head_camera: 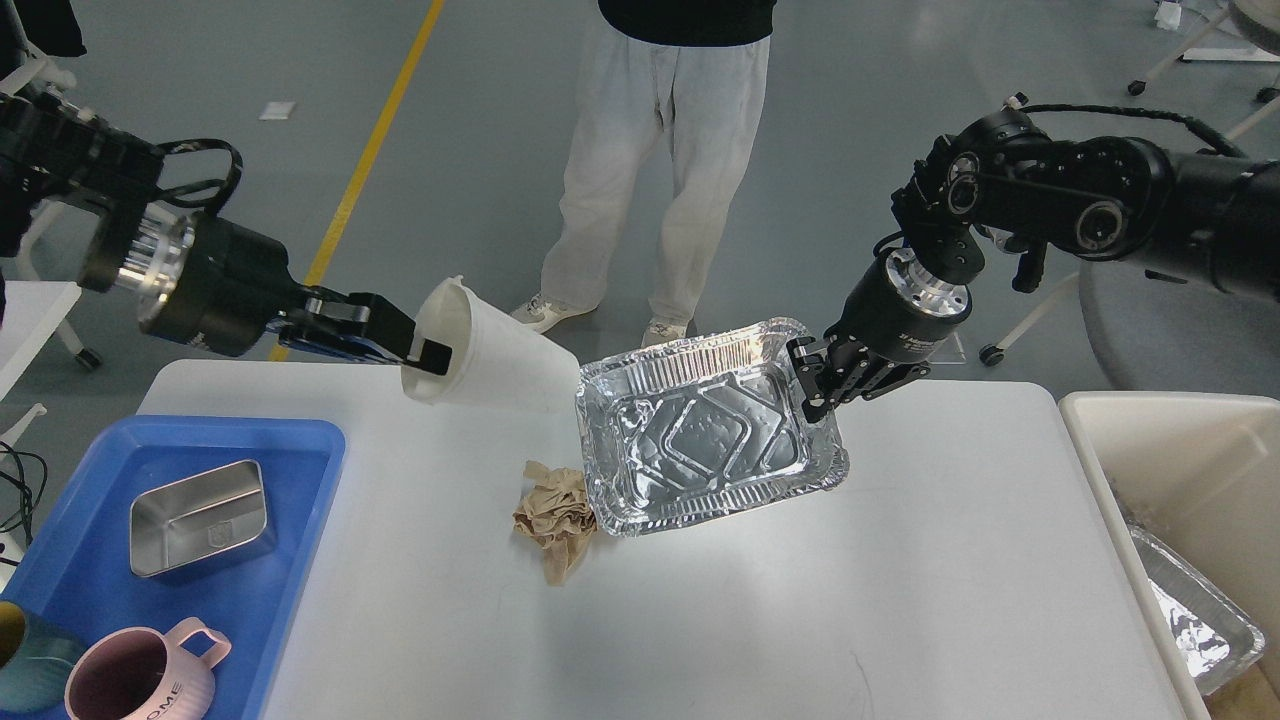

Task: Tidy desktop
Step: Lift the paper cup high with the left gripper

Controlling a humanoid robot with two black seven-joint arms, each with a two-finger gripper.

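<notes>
The white desktop [800,600] fills the lower middle of the head view. My left gripper [425,352] is shut on the rim of a white paper cup [495,348] and holds it tilted, high above the desktop's far left part. My right gripper [812,385] is shut on the right rim of a silver foil tray [700,435] and holds it tilted, well above the desktop. A crumpled brown paper napkin [553,515] lies on the desktop at the tray's near left corner.
A blue plastic tray [90,590] at the left holds a steel box [198,515], a pink mug [140,675] and a teal cup [20,655]. A cream bin [1170,450] at the right holds another foil tray [1195,620]. A person [660,150] stands behind the table.
</notes>
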